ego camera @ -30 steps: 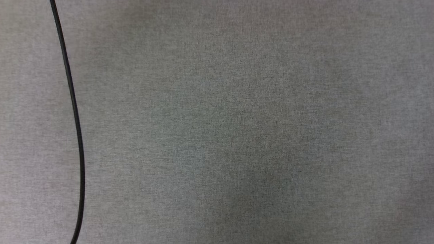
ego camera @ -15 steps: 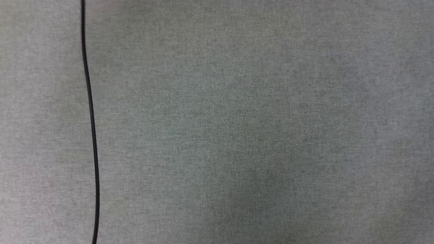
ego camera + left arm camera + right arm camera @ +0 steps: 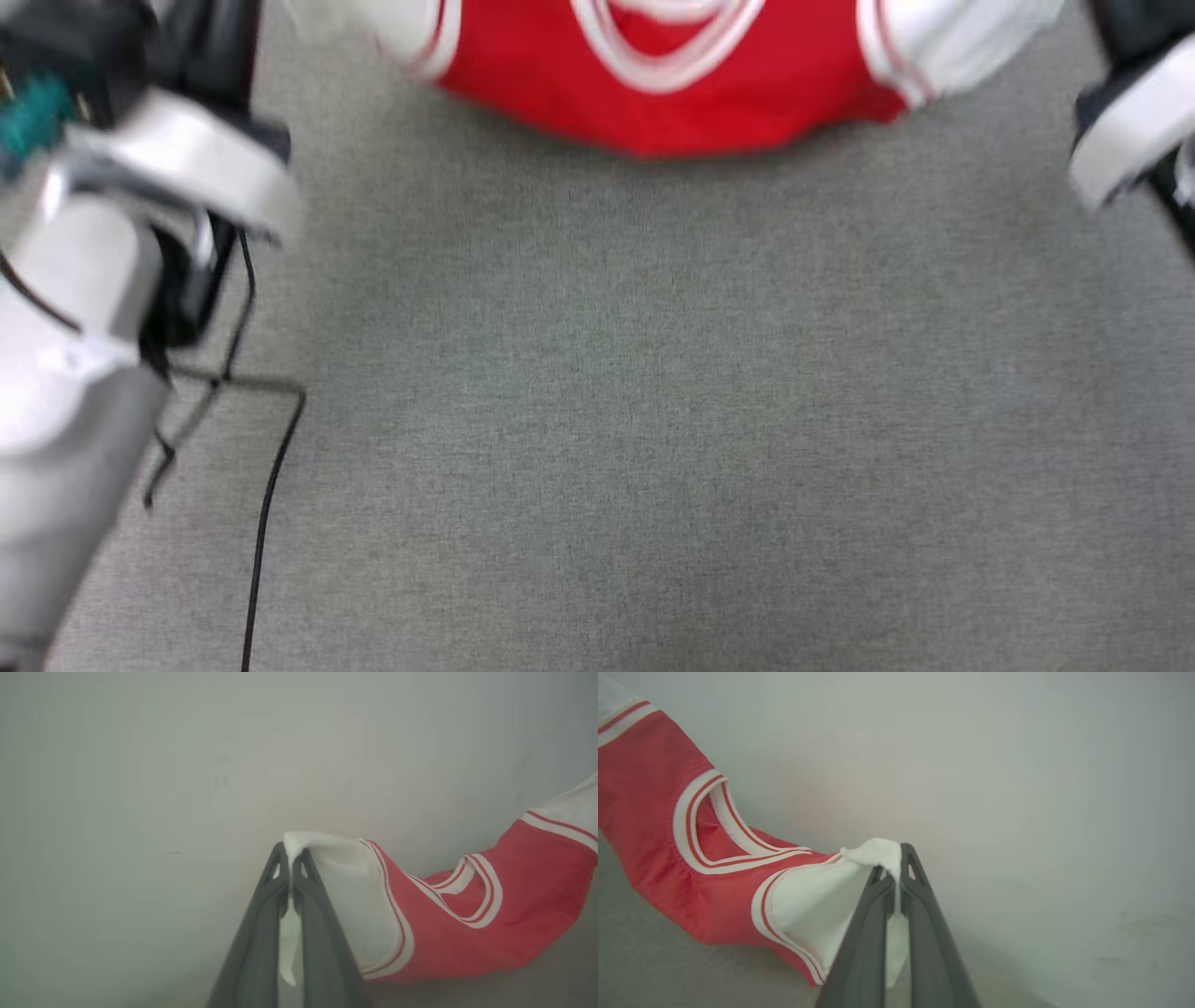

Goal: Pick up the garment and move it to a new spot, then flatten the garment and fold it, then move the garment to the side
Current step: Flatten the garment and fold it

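The head view was blurred. In it the garment (image 3: 672, 103) lay across the top centre of the frame, with a red body, striped trim round the neck and a white sleeve running toward each upper corner. A pale forearm (image 3: 75, 401) took up the left edge, and another pale wrist housing (image 3: 1130, 131) cut in at the upper right. A black cable (image 3: 266, 523) trailed down the lower left over the grey carpet (image 3: 653, 448).

The wrist views told how the shirt was held. In the left wrist view the left gripper (image 3: 290, 856) rose from the bottom centre, its fingers pressed together on a fold of white sleeve. A strip of white cloth hung in the slit between them. From there the shirt stretched to the right of the frame and sagged in its red middle.

The right wrist view mirrored this. The right gripper (image 3: 896, 858) was clamped tight on the other white sleeve at mid-frame, and the red body ran off to the upper left. Both wrist views had plain pale grey behind the cloth. Whether the sagging middle touched the carpet could not be told.
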Available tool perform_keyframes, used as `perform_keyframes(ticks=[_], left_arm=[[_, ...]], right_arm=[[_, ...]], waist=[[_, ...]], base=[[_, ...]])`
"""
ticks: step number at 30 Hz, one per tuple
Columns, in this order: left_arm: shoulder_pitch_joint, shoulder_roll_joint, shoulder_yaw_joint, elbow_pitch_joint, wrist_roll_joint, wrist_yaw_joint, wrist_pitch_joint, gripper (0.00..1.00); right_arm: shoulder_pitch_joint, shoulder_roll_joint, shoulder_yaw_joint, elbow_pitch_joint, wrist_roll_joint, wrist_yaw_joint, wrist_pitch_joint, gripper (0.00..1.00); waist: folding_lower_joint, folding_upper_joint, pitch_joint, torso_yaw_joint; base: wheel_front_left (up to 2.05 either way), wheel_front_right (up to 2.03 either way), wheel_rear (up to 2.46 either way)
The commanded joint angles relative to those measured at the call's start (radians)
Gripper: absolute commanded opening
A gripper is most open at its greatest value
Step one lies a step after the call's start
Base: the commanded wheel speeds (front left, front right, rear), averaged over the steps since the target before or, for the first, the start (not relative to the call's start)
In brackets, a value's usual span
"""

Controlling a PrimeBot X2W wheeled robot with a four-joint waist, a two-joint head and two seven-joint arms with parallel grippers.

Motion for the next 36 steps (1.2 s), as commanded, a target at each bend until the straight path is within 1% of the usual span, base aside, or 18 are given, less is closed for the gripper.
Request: perform_keyframes(ticks=[1, 4, 9, 13, 16, 17, 18, 21, 26, 29, 33, 36], left_arm=[[0.056, -0.002, 0.013, -0.019, -0.01, 0.013, -0.006, 0.0], [0.218, -0.008, 0.042, -0.065, -0.026, 0.039, -0.006, 0.0], [0.472, -0.01, 0.1, -0.114, -0.045, 0.063, -0.006, 0.0], [0.654, -0.022, 0.144, -0.112, -0.049, 0.072, -0.006, 0.0], [0.765, -0.058, 0.181, -0.102, -0.064, 0.061, -0.006, 0.0], [0.798, -0.063, 0.195, -0.096, -0.057, 0.064, -0.006, 0.0], [0.829, -0.064, 0.204, -0.088, -0.041, 0.07, -0.006, 0.0], [0.916, -0.103, 0.259, -0.082, -0.041, 0.075, -0.006, 0.0], [1.049, -0.14, 0.341, -0.084, -0.016, 0.063, -0.005, 0.0], [1.113, -0.161, 0.382, -0.09, 0.001, 0.064, -0.005, 0.0], [1.174, -0.189, 0.406, -0.095, 0.029, 0.052, -0.005, 0.0], [1.186, -0.214, 0.413, -0.093, 0.046, 0.038, -0.005, 0.0]], right_arm=[[0.051, -0.006, -0.003, -0.014, 0.013, -0.001, -0.008, 0.0], [0.189, -0.023, -0.004, -0.062, 0.024, -0.001, -0.003, 0.0], [0.397, -0.041, -0.028, -0.135, 0.039, -0.002, 0.02, 0.0], [0.556, -0.038, -0.079, -0.167, 0.054, -0.001, 0.037, 0.0], [0.679, -0.03, -0.133, -0.182, 0.063, -0.001, 0.053, 0.0], [0.715, -0.028, -0.152, -0.187, 0.062, -0.001, 0.059, 0.0], [0.753, -0.025, -0.172, -0.189, 0.062, -0.002, 0.062, 0.0], [0.866, -0.014, -0.233, -0.2, 0.053, -0.002, 0.072, 0.0], [1.023, 0.011, -0.344, -0.238, 0.05, -0.002, 0.097, 0.0], [1.11, 0.021, -0.401, -0.262, 0.037, -0.002, 0.117, 0.0], [1.207, 0.031, -0.459, -0.302, 0.026, -0.002, 0.163, 0.0], [1.256, 0.043, -0.476, -0.33, 0.021, -0.002, 0.203, 0.0]], waist=[[0.0, 0.0, -0.045, -0.005], [0.0, 0.0, -0.09, -0.004], [0.0, 0.0, -0.156, -0.02], [0.0, 0.0, -0.21, -0.024], [0.0, 0.0, -0.249, -0.025], [0.0, 0.0, -0.26, -0.025], [0.0, 0.0, -0.273, -0.025], [0.0, 0.0, -0.303, -0.023], [0.0, 0.0, -0.327, -0.021], [0.0, 0.0, -0.334, -0.017], [0.0, 0.0, -0.332, -0.01], [0.0, 0.0, -0.326, -0.005]], base=[[0.0, 0.0, 0.0], [0.0, 0.0, 0.0], [0.0, 0.0, 0.0], [0.0, 0.0, 0.0], [0.0, 0.0, 0.0], [0.0, 0.0, 0.0], [0.0, 0.0, 0.0], [0.0, 0.0, 0.0], [0.0, 0.0, 0.0], [0.0, 0.0, 0.0], [0.0, 0.0, 0.0], [0.0, 0.0, 0.0]])
